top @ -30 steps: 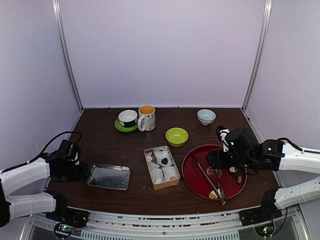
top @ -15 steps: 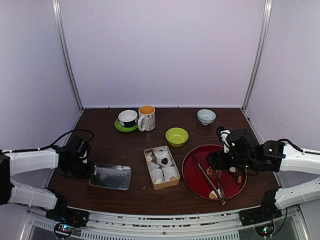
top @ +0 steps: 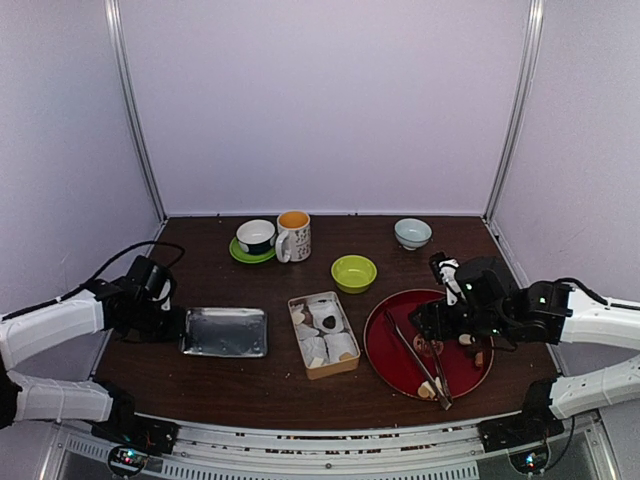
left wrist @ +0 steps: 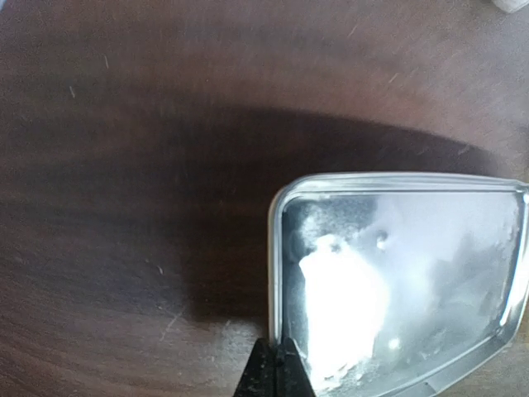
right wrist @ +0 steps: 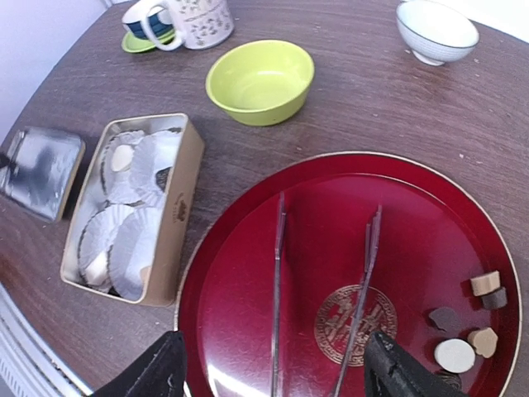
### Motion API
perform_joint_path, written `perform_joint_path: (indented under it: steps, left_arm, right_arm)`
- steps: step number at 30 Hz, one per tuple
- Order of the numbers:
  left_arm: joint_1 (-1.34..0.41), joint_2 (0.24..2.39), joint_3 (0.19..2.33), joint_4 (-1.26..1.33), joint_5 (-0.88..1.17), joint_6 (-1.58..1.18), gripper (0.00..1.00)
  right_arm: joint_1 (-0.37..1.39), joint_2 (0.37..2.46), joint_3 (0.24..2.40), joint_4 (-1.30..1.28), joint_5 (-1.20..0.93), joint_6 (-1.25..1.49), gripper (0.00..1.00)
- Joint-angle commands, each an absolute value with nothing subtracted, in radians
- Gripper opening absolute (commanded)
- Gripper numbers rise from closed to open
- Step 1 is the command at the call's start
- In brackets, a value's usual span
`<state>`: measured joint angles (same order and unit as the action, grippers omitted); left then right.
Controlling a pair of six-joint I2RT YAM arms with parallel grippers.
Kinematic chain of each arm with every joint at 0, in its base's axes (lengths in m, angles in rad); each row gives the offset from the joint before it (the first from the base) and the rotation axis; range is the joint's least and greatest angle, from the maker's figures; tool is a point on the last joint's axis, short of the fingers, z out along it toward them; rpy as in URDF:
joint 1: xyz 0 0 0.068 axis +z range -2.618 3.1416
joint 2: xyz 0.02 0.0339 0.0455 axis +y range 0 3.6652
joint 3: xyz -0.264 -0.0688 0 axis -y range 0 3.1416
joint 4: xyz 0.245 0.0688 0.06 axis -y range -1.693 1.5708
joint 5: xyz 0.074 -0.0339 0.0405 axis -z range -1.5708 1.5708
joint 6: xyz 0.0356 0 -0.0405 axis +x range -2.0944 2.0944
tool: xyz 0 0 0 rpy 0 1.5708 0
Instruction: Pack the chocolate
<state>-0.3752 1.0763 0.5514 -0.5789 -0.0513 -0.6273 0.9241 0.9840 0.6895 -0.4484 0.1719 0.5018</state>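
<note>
Several small white, tan and dark chocolate pieces (right wrist: 455, 355) lie at the right and near edge of the round red plate (top: 385, 340), also seen from above (top: 467, 340). Long metal tongs (right wrist: 278, 289) lie open on the plate. A tan box (top: 345, 366) of white paper cups holds a dark piece (right wrist: 163, 176) and tan pieces. My right gripper (right wrist: 281, 380) is open and empty above the plate, its fingers either side of the tongs. My left gripper (left wrist: 278, 370) is shut on the left rim of a flat metal tray (left wrist: 397, 273), which lies left of the box (top: 225, 332).
A green bowl (top: 354, 272) stands behind the box. A patterned mug (top: 294, 235) and a cup on a green saucer (top: 256, 237) stand at the back left, and a pale bowl (top: 413, 233) at the back right. White walls enclose the table.
My left gripper has slid the metal tray farther back and a little to the right. The right arm has not moved.
</note>
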Motion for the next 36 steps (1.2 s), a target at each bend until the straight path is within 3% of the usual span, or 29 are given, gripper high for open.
perform_joint_path:
  steps: [1, 11, 18, 25, 31, 36]
  left_arm:
    - [-0.380, 0.941, 0.669, -0.667, -0.026, -0.595, 0.00]
    - [-0.387, 0.652, 0.656, -0.490, 0.099, -0.555, 0.00]
    - [-0.387, 0.523, 0.527, -0.168, 0.166, -0.583, 0.00]
    - [-0.388, 0.585, 0.516, 0.058, 0.247, -0.594, 0.00]
    - [-0.436, 0.701, 0.570, 0.131, 0.306, -0.592, 0.00]
    - [-0.479, 0.736, 0.569, 0.170, 0.279, -0.581, 0.00]
  right_arm:
    - [0.920, 0.948, 0.709, -0.341, 0.007, 0.411, 0.73]
    - [0.922, 0.963, 0.871, -0.327, -0.060, 0.379, 0.73]
    - [0.925, 0.986, 0.924, -0.230, -0.252, 0.490, 0.72]
    - [1.014, 1.035, 0.961, -0.116, -0.360, 0.465, 0.67]
    - [1.101, 1.175, 1.112, -0.200, -0.232, 0.410, 0.58]
    - [1.122, 1.240, 1.132, -0.102, -0.206, 0.458, 0.54]
